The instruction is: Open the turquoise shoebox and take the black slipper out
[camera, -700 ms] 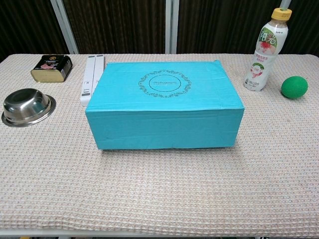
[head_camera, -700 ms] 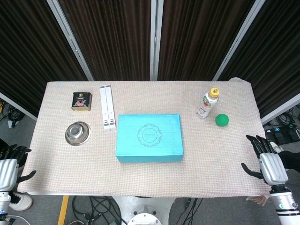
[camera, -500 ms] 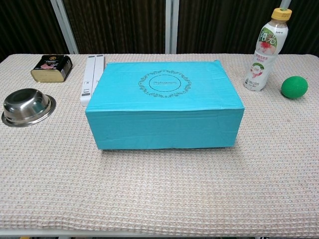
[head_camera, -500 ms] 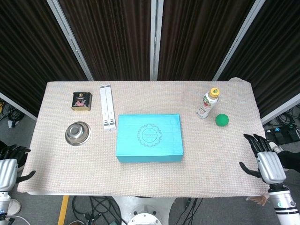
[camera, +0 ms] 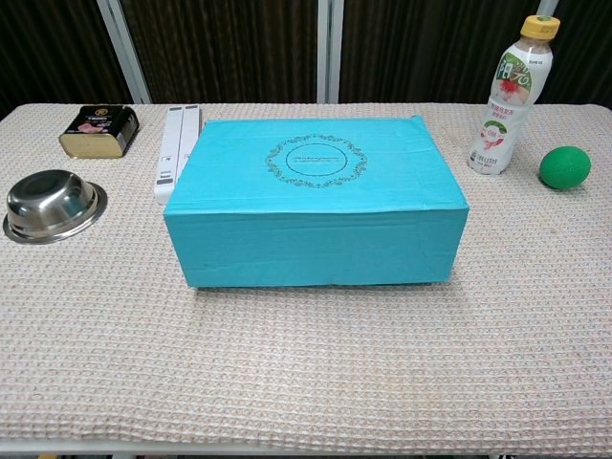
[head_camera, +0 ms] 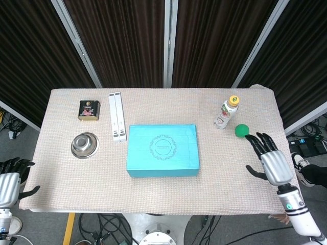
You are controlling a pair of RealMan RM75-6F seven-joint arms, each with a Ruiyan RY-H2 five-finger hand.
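Showing robot hand [head_camera: 270,162] overhead, shoebox [camera: 316,201] shut

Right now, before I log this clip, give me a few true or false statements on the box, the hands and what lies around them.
1. The shoebox is closed. True.
2. The right hand grips the lid. False: it is open, over the table's right side, apart from the box.
3. The green ball lies beside the bottle. True.
4. The metal bowl sits on the box. False: it stands on the table, left of the box.
5. The left hand holds a slipper. False: it is open at the left table edge; no slipper shows.
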